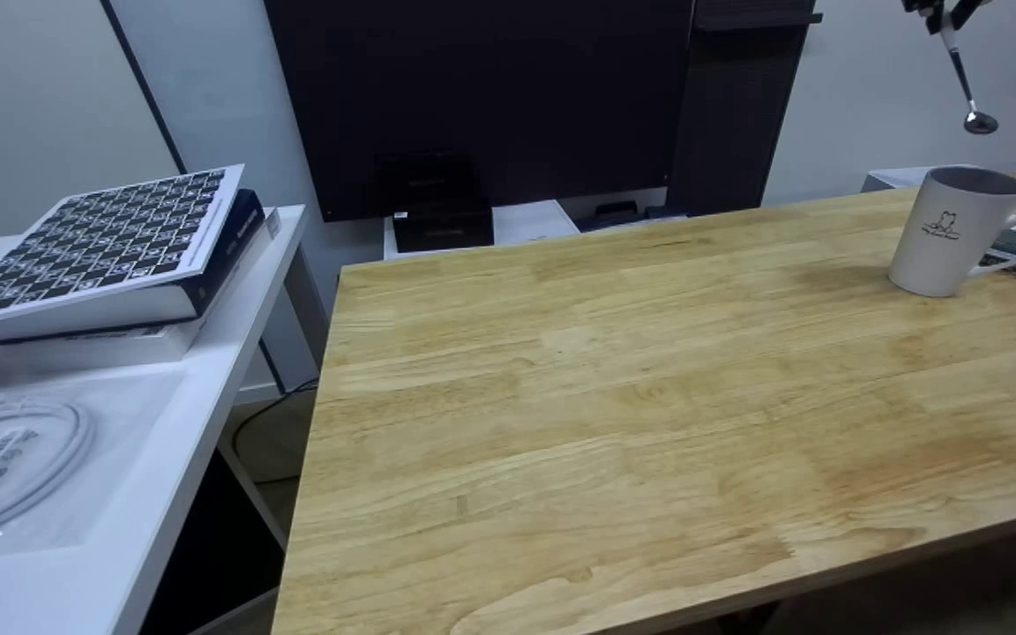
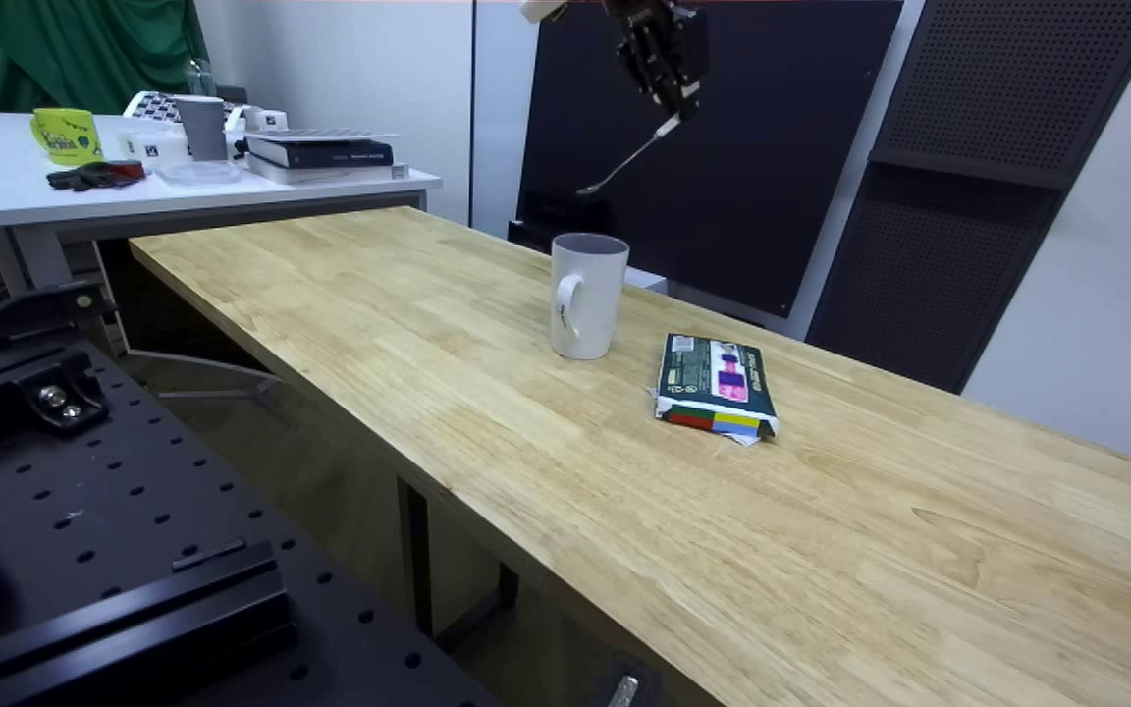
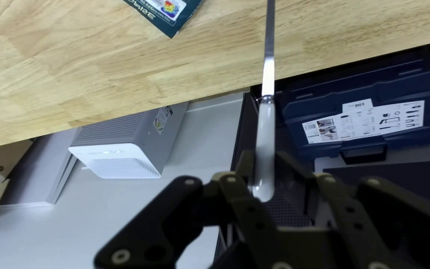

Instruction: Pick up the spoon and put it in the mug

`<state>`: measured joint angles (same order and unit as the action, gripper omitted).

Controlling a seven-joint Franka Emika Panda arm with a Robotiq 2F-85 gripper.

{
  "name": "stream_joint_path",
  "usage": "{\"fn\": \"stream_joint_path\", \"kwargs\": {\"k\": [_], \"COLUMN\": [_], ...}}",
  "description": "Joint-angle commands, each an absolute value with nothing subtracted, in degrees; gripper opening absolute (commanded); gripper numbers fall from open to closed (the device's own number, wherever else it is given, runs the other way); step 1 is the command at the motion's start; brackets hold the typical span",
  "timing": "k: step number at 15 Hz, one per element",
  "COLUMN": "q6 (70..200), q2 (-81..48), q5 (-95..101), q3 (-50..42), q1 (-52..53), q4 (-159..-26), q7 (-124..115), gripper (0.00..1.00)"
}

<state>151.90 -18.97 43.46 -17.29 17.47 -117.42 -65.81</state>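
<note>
Spoon [image 3: 266, 112] up in the air, bowl lowest, handle slanted; gripper [image 3: 265, 164] pinches it near the end of the white handle. From where I stand, bowl looks to be over the mouth of the mug [image 2: 593, 299], apart from the rim. Mug upright on the table [image 1: 605, 423]. Step in hand, my guess: lowering it in. Best to steepen the handle first, a slant could catch the rim; come straight down, get the bowl well inside, let go low. Pinch is far from the bowl, so it may sway; go slow. Spoon has a glossy white handle, slim flat silvery shank, small oval bowl, likely slick. Mug tall, smooth, pale, grey inside, loop handle, small printed drawing. Table streaky pale wood. Pack [image 2: 718, 383] nearby flat, dark, soft-edged.
</note>
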Motion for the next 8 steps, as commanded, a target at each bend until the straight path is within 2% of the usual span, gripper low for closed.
{"fn": "stream_joint_path", "kwargs": {"k": [1,8], "q6": [151.64,151.45], "q2": [-16.79,-17.26], "q5": [54.11,61.49], "q3": [-16.38,-18.43], "q1": [16.60,20.24], "q4": [-120.25,-122.55], "q7": [-75.95,-83.13], "gripper": [0.05,0.05]}}
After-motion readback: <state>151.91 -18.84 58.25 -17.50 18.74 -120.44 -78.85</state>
